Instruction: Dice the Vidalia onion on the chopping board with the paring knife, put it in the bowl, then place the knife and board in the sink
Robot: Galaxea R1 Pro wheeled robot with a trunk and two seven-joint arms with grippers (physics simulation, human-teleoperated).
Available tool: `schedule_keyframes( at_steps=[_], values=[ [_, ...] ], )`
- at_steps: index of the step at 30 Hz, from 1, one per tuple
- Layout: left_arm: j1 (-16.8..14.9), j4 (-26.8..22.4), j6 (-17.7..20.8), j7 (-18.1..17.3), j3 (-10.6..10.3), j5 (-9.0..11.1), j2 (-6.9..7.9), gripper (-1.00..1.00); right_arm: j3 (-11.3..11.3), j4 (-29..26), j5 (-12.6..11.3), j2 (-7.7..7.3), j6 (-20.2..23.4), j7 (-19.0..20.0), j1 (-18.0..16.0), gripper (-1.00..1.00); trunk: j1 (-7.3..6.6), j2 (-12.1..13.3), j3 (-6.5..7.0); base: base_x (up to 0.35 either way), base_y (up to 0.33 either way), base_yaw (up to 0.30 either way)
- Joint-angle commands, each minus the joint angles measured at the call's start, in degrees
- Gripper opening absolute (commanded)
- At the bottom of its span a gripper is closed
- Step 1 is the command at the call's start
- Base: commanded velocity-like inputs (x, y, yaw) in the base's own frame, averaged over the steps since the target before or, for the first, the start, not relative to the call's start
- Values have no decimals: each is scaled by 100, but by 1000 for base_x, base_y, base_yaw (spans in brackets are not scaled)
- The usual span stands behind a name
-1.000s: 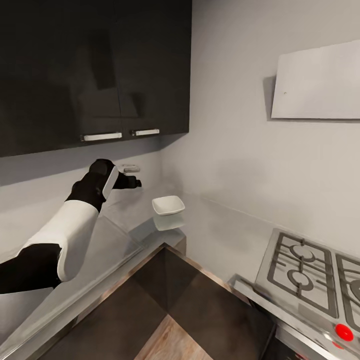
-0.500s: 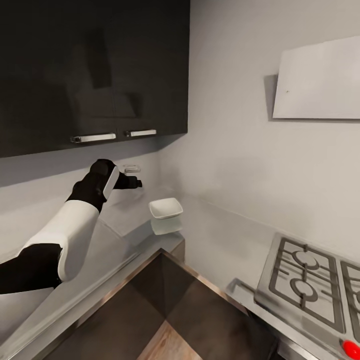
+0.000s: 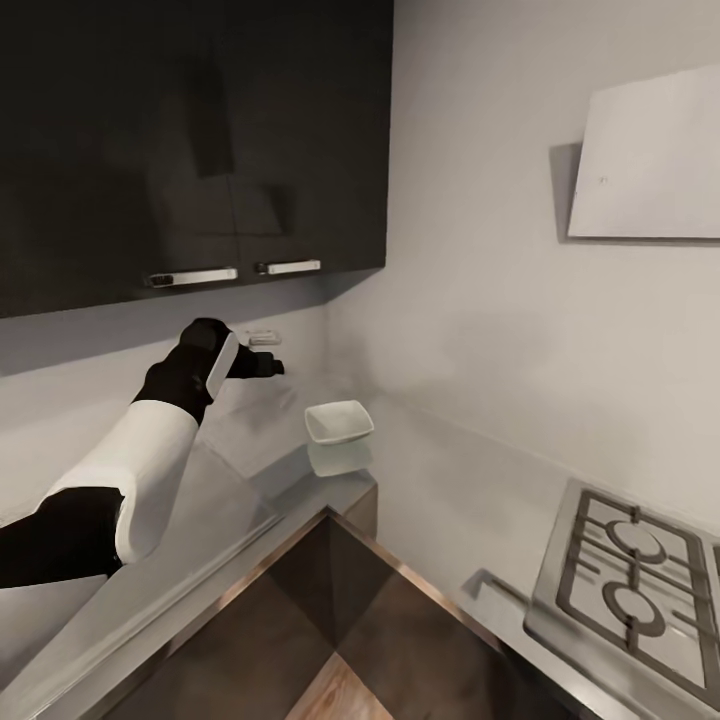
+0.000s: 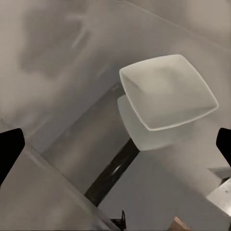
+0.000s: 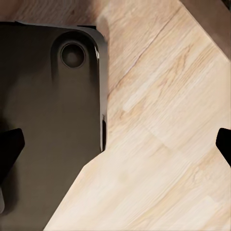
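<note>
Presently the bowl (image 3: 339,421) is seen just left of frame centre on the countertop (image 3: 440,470), empty, and is judged light, rigid and slippery-glazed, best gripped at a rim corner, while the left gripper (image 3: 262,365), raised beside it, is spread wide and nothing is held.

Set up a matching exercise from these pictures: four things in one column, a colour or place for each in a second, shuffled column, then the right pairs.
Things:
1. bowl
2. wall cabinets
3. stove grates
4. floor

Descriptions:
A. dark, with pale bar handles
B. light wood planks
C. white, on the countertop near the corner
D. grey metal, at the head view's lower right

Pairs: 1-C, 2-A, 3-D, 4-B
</note>
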Motion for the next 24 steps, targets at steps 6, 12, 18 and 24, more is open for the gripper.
schedule_keyframes(
  at_steps=[6,12,18,24],
  values=[
    [-1,-3,21,-6,3,0,-8,100,4,14,2,-1,-29,1,-4,100,4,-3,-2,314,0,2],
    [-1,-3,18,-6,1,0,-14,100,4,14,2,-1,-28,1,-4,100,4,-3,-2,296,-17,0],
    [-1,9,11,-1,-7,0,-177,100,4,14,2,-1,-29,1,-4,100,4,-3,-2,56,-8,0],
    [-1,115,-6,0,-7,0,-243,100,4,14,2,-1,-27,1,-4,100,4,-3,-2,7,-1,0]
  ],
)
